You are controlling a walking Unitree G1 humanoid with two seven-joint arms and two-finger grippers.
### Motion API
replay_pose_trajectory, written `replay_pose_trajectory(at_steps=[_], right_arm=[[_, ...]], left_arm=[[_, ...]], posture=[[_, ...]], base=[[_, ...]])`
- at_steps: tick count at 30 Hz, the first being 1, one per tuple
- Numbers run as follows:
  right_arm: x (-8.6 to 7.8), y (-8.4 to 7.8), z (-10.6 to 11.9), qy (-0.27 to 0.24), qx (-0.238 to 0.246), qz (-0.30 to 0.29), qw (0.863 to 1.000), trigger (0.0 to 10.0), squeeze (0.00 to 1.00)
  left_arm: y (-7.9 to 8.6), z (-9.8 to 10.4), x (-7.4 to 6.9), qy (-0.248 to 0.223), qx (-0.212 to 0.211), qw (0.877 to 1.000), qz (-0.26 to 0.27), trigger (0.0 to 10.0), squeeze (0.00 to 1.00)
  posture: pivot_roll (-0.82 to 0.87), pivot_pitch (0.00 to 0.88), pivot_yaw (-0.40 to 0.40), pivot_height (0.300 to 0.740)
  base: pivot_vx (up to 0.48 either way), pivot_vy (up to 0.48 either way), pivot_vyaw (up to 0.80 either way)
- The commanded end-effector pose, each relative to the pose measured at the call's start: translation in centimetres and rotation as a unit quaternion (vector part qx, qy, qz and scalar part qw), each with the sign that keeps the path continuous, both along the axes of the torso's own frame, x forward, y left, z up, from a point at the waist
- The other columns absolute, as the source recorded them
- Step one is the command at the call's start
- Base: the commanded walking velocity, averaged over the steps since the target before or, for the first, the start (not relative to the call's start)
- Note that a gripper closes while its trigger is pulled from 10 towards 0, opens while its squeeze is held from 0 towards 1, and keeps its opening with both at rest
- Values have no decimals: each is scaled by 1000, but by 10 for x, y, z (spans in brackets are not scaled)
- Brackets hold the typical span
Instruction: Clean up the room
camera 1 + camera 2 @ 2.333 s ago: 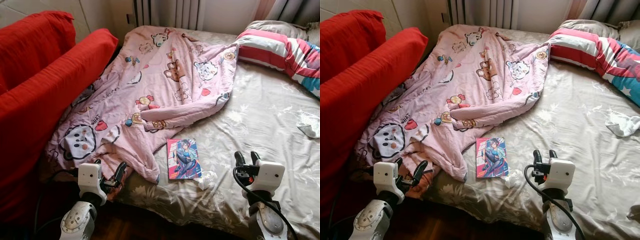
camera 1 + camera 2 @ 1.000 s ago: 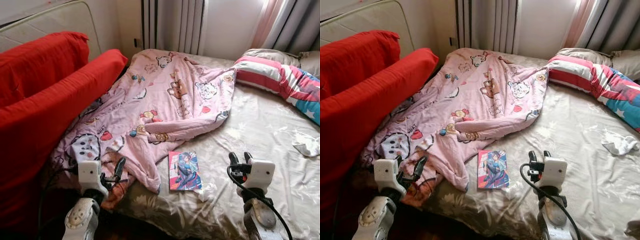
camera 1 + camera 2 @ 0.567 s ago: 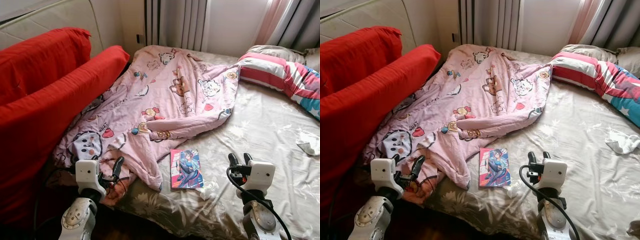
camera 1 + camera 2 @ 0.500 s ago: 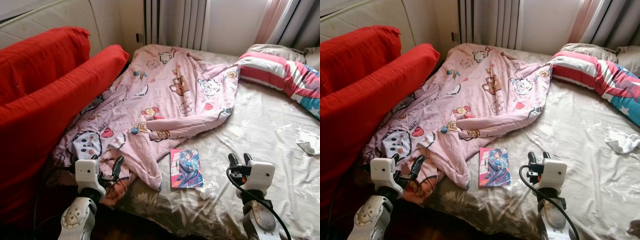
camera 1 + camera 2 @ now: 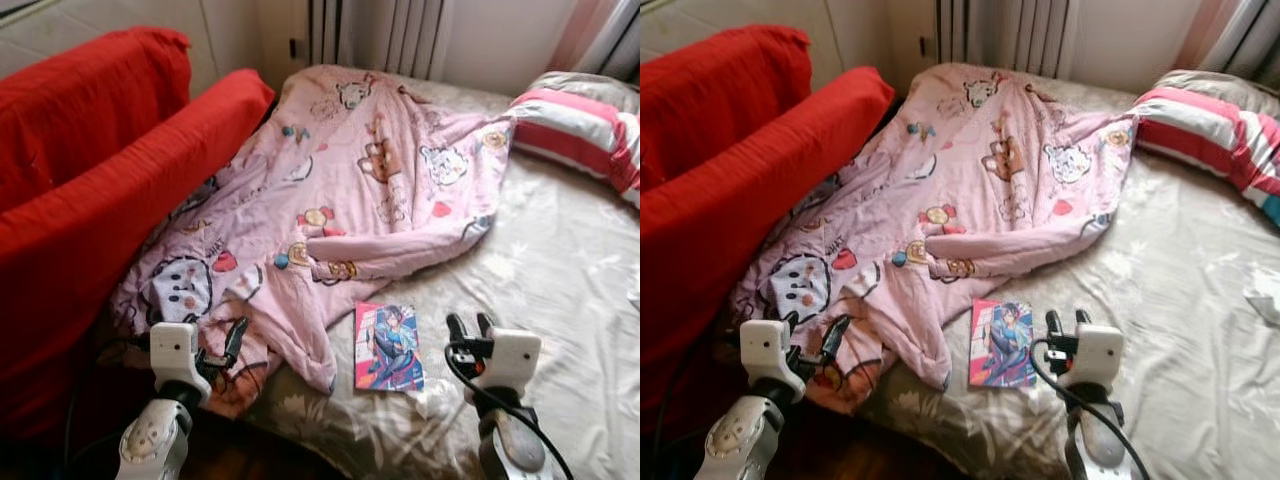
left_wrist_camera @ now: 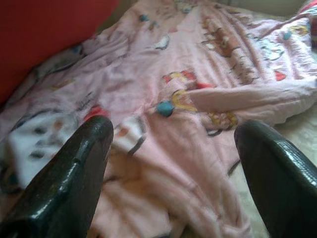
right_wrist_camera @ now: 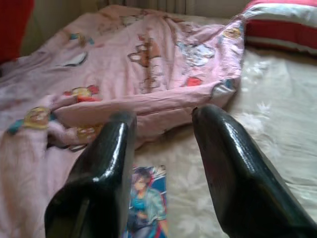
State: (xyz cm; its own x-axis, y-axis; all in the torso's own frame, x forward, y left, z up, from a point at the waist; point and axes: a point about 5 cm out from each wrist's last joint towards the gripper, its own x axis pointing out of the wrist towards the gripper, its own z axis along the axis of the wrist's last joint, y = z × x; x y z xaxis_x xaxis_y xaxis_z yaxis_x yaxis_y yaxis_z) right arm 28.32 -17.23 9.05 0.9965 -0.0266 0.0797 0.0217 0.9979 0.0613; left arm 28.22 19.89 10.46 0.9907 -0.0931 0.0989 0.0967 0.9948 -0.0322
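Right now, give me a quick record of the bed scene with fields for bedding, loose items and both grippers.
bedding: pink quilt rumpled over the bed's left half; striped pillow at far right
loose items: book flat on the sheet, beside the quilt's edge
left gripper: open, empty, over the quilt's near corner
right gripper: open, empty, just right of the book
left side: red cushions

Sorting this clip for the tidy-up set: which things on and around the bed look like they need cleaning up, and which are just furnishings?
To tidy:
- pink cartoon blanket, crumpled across the bed
- comic book, lying flat beside the blanket's edge
- small white scrap near the book

Just there:
- red cushions at the robot's left
- striped pillow
- grey floral sheet
- curtains
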Motion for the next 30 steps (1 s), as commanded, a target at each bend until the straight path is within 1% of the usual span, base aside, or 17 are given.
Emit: replay_pose_trajectory(at_steps=[1, 4, 21, 26, 27, 28, 30], right_arm=[[-3, -6, -4, 12, -4, -8, 1000, 10000, 0], [-3, -5, -4, 12, -4, -7, 1000, 10000, 0], [-2, -5, -3, 14, -1, -16, 1000, 10000, 0], [-2, -3, -6, 29, 1, -12, 1000, 10000, 0], [-2, -1, -9, 41, 3, -6, 999, 10000, 0], [-2, -1, -9, 41, 3, -6, 999, 10000, 0], [-2, 1, -10, 46, 3, -3, 999, 10000, 0]], left_arm=[[-5, -3, -3, 9, -2, 1000, -9, 10000, 0], [-6, -4, -4, 11, -1, 1000, -10, 10000, 0], [-10, -5, -8, 17, -4, 1000, -16, 10000, 0], [-11, -5, -8, 21, -5, 1000, -18, 10000, 0], [-11, -6, -8, 22, -6, 1000, -20, 10000, 0], [-11, -6, -8, 22, -6, 1000, -20, 10000, 0], [-12, -6, -8, 24, -5, 999, -21, 10000, 0]], posture=[[-57, 277, -25, 740], [-57, 280, -27, 740], [-56, 313, -31, 740], [-56, 320, -30, 740], [-57, 320, -30, 736], [-57, 320, -30, 736], [-59, 323, -28, 717]], base=[[296, 0, 0], [289, 0, 0], [0, 0, 0], [0, 0, 0], [0, 0, 0], [0, 0, 0], [0, 0, 0]])
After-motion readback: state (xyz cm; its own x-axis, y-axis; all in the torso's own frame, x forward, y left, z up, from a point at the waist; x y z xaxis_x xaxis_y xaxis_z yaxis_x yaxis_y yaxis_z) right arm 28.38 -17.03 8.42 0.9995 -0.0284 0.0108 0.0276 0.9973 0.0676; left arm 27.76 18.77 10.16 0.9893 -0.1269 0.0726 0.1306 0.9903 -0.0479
